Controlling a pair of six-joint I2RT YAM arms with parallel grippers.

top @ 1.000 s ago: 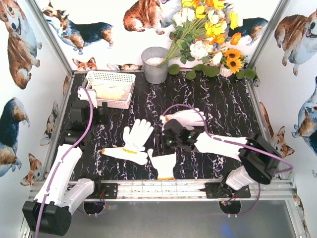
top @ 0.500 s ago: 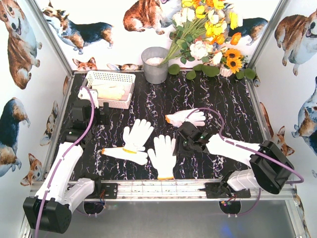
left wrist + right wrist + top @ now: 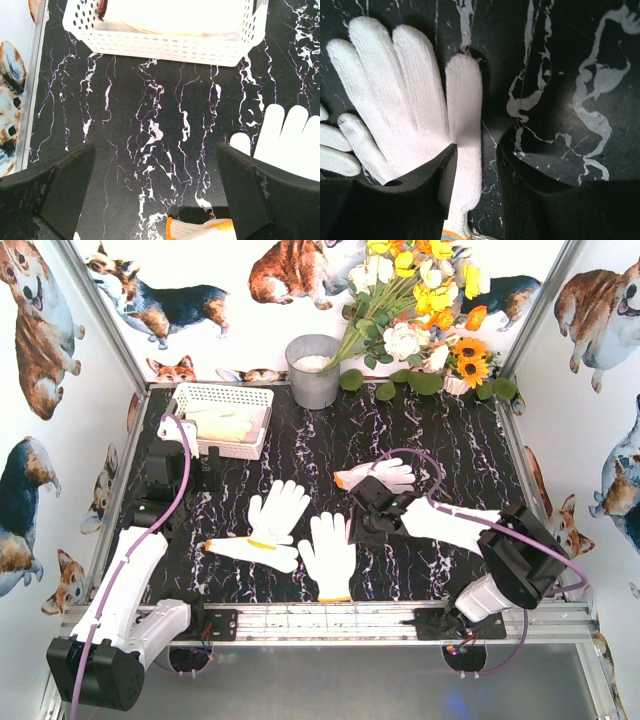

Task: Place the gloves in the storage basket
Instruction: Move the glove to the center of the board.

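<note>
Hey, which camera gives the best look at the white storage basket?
Top external: the whole storage basket shows, all four walls. Left wrist shows only its near lattice wall and part of the inside, with the top cropped. Right wrist does not show it.

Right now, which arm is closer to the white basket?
The left. The left gripper sits just in front of the storage basket, open toward it. The right gripper is far off across the table, at the edge of a flat glove.
</note>
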